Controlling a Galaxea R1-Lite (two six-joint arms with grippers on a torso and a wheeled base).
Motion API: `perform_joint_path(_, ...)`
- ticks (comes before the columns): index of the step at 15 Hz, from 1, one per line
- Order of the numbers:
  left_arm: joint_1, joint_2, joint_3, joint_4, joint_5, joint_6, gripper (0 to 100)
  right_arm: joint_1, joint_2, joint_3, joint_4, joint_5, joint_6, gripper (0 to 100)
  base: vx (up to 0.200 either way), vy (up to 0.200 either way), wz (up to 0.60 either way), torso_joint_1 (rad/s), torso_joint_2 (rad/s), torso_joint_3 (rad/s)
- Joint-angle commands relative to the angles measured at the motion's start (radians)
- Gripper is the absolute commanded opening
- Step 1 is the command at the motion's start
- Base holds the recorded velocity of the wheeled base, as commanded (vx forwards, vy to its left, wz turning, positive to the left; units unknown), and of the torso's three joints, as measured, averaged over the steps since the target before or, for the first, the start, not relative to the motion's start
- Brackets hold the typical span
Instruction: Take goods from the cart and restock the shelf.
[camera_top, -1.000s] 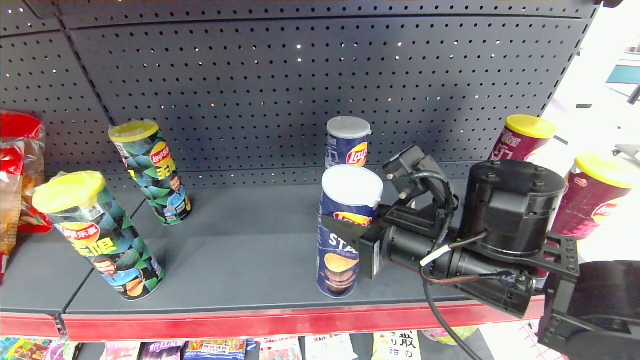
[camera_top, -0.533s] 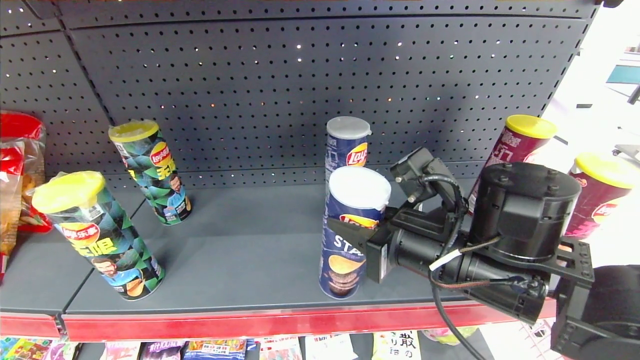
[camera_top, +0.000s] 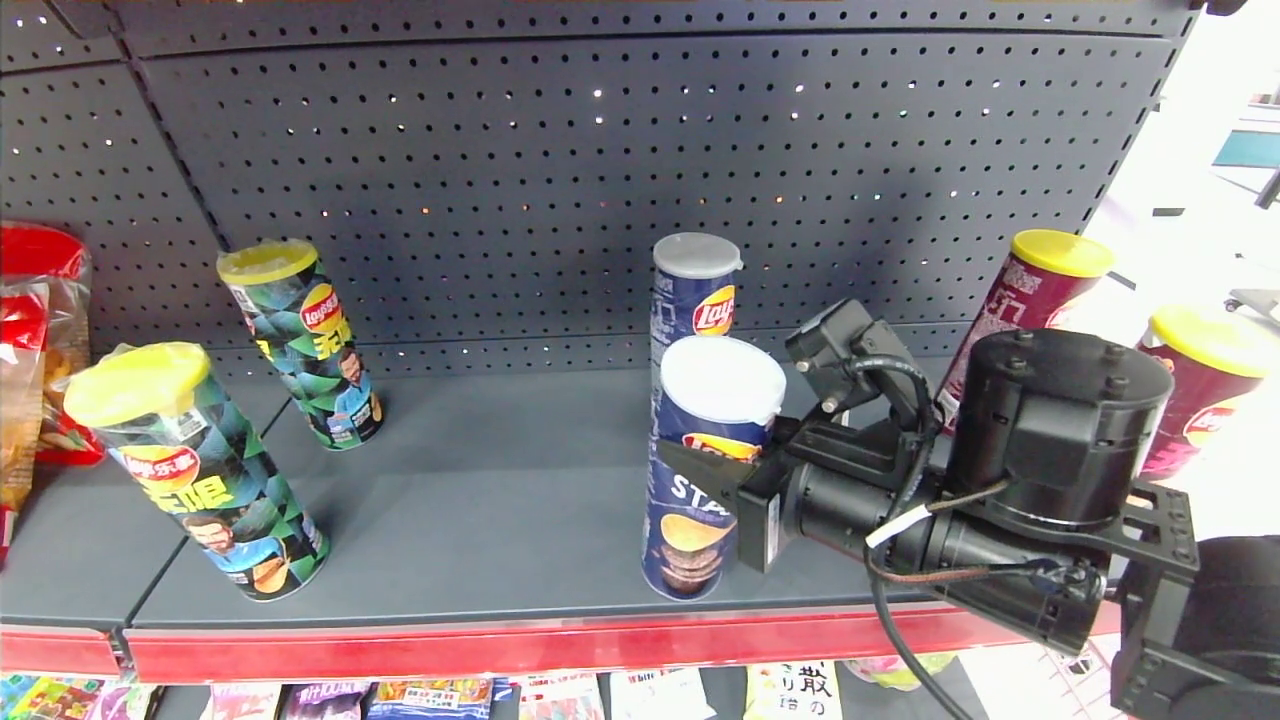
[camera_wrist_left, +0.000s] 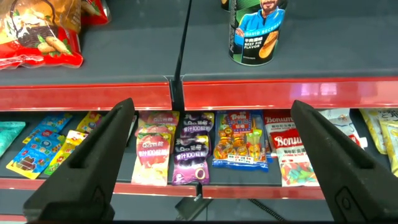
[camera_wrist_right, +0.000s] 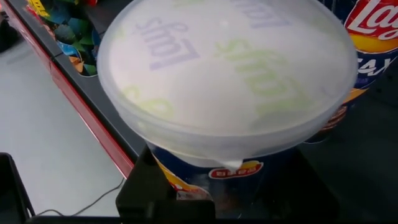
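One blue can (camera_top: 722, 380) moved right with gripper (camera_top: 712, 462).

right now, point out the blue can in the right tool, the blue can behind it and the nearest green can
front blue can (camera_top: 722, 380), head view, on its white lid
rear blue can (camera_top: 692, 302), head view, upper side wall
nearest green can (camera_top: 205, 488), head view, middle of its side
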Motion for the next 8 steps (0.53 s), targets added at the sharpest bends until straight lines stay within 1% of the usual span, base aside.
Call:
perform_joint_path(1, 0.001, 0.0, 0.0, 0.0, 0.001, 0.0, 100, 0.002, 0.005, 0.009, 0.004, 0.001, 0.0, 0, 0.0, 0.0, 0.0, 0.0, 0.0, 0.0)
perform_joint_path(2, -0.001, 0.0, 0.0, 0.0, 0.001, 0.0, 100, 0.002, 0.009, 0.006, 0.004, 0.003, -0.006, 0, 0.0, 0.0, 0.0, 0.0, 0.0, 0.0)
perform_joint_path(3, 0.001, 0.0, 0.0, 0.0, 0.001, 0.0, 100, 0.002, 0.014, 0.002, 0.004, 0.004, -0.009, 100, 0.0, 0.0, 0.0, 0.0, 0.0, 0.0)
perform_joint_path(8, -0.001, 0.0, 0.0, 0.0, 0.001, 0.0, 100, 0.017, 0.02, -0.011, 0.003, 0.004, -0.008, 100, 0.0, 0.0, 0.0, 0.0, 0.0, 0.0)
